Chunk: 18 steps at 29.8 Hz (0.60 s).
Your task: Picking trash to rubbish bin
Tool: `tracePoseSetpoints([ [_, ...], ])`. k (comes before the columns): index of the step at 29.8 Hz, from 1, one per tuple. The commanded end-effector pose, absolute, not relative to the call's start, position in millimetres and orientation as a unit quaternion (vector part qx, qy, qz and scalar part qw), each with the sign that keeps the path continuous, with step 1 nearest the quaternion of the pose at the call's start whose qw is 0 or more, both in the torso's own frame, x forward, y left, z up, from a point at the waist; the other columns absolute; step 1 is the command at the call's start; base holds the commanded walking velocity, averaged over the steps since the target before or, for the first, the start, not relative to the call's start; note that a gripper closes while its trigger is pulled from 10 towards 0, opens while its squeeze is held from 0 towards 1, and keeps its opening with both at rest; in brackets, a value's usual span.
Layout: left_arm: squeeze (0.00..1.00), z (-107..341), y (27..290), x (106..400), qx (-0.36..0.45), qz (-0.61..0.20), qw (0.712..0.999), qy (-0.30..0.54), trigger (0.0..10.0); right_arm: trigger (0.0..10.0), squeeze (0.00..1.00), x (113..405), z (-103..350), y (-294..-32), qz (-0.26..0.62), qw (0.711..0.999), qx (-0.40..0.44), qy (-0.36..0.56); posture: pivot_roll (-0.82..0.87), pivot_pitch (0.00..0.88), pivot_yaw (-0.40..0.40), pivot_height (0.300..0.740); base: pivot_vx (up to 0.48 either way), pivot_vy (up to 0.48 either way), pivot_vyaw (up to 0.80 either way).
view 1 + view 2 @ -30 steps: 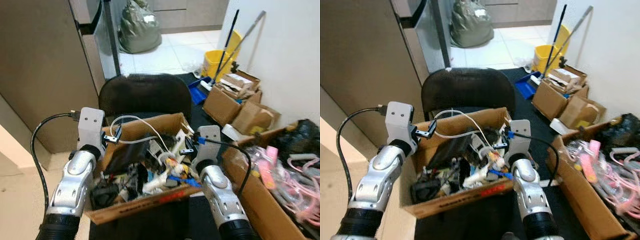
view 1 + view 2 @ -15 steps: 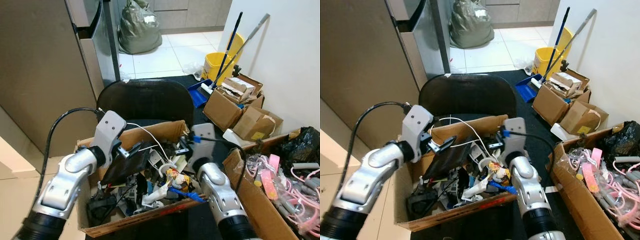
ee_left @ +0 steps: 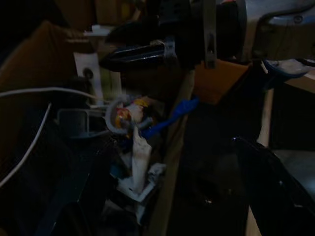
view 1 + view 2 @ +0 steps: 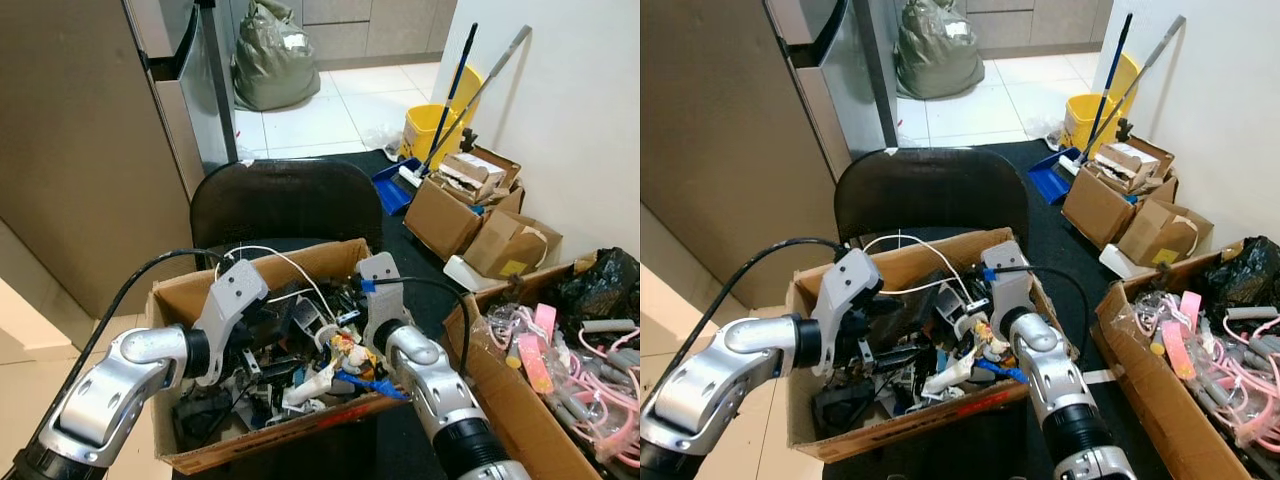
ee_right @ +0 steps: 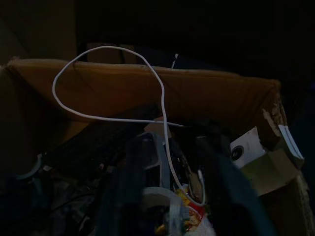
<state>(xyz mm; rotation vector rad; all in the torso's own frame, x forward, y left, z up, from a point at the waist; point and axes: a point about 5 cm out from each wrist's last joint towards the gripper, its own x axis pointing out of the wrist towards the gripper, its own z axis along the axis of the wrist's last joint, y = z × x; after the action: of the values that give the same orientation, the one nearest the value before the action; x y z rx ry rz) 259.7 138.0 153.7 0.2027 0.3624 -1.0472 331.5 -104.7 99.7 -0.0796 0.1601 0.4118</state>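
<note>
Cardboard box (image 4: pixel 258 280), open-topped, directly before me on a dark mat; I read it as the trash to sort, heaped to the rim with black casings, a loose white cable (image 4: pixel 290 268), a small yellow-and-red toy (image 4: pixel 347 352) and a blue strip (image 4: pixel 368 382) at the near right corner.

Left claw (image 4: pixel 262 322): lowered into the left half of the box among black pieces; I cannot tell how its fingers stand, nor whether anything is held.

Right claw (image 4: pixel 968 300): reaching into the far right of the box; in the left wrist view one black finger (image 3: pixel 138 50) lies level above the toy; opening not readable, so I cannot tell.

Rubbish bin: none I can identify; a grey-green sack (image 4: pixel 273 62) slumps on the far tiled floor; yellow mop bucket (image 4: pixel 437 128) far right.

Edges and room: black chair back (image 4: pixel 285 200) just beyond the box's far wall; a second box of pink items (image 4: pixel 560 350) close on the right; cabinet (image 4: pixel 80 160) on the left; I judge straight up the freest way out, with the cable loop a likely snag.
</note>
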Motion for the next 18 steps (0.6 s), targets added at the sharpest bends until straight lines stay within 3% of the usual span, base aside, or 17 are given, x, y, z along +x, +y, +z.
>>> tracePoseSetpoints([
  [1, 0.00, 152, 142, 256, 0.101, -0.499, 0.840, 0.186, 10.0, 10.0, 1.00, 330, 96, -104, 0.198, 0.975, -0.044, 0.088, 0.03, 0.147, 0.049, 0.740, 0.000, 0.000, 0.00],
  [2, 0.00, 152, 142, 257, 0.103, -0.495, 0.842, 0.186, 10.0, 10.0, 0.00, 331, 96, -106, 0.190, 0.977, -0.044, 0.084, 0.03, 0.147, 0.049, 0.740, 0.000, 0.000, 0.00],
  [6, 0.00, 154, 143, 260, 0.113, -0.489, 0.845, 0.182, 10.0, 10.0, 0.00, 335, 104, -116, 0.142, 0.988, -0.019, 0.057, 0.03, 0.148, 0.051, 0.740, 0.000, 0.000, 0.00],
  [7, 0.00, 155, 144, 266, 0.122, -0.463, 0.862, 0.168, 10.0, 10.0, 0.00, 336, 106, -122, 0.119, 0.992, -0.016, 0.048, 0.03, 0.144, 0.048, 0.740, 0.000, 0.000, 0.00],
  [10, 0.00, 156, 145, 270, 0.128, -0.444, 0.873, 0.157, 10.0, 10.0, 0.00, 337, 107, -126, 0.103, 0.994, -0.013, 0.043, 0.03, 0.144, 0.048, 0.740, 0.000, 0.000, 0.00],
  [11, 0.00, 159, 152, 287, 0.133, -0.365, 0.912, 0.129, 10.0, 10.0, 0.00, 337, 110, -136, 0.070, 0.997, -0.011, 0.030, 0.03, 0.146, 0.046, 0.740, 0.000, 0.000, 0.00],
  [12, 0.00, 159, 152, 287, 0.133, -0.365, 0.912, 0.129, 10.0, 10.0, 0.00, 337, 110, -136, 0.070, 0.997, -0.011, 0.030, 0.03, 0.146, 0.046, 0.740, 0.000, 0.000, 0.00],
  [13, 0.00, 164, 164, 309, 0.126, -0.232, 0.961, 0.086, 10.0, 10.0, 0.00, 336, 113, -157, -0.001, 1.000, -0.004, 0.019, 0.02, 0.144, 0.049, 0.740, 0.000, 0.000, 0.00],
  [15, 0.00, 164, 164, 309, 0.126, -0.232, 0.961, 0.086, 10.0, 10.0, 0.00, 336, 113, -157, -0.001, 1.000, -0.004, 0.019, 0.02, 0.144, 0.049, 0.740, 0.000, 0.000, 0.00],
  [18, 0.00, 154, 173, 317, 0.170, -0.143, 0.970, 0.098, 10.0, 10.0, 0.00, 328, 108, -180, -0.064, 0.997, 0.025, 0.020, 0.01, 0.146, 0.054, 0.740, 0.000, 0.000, 0.00],
])
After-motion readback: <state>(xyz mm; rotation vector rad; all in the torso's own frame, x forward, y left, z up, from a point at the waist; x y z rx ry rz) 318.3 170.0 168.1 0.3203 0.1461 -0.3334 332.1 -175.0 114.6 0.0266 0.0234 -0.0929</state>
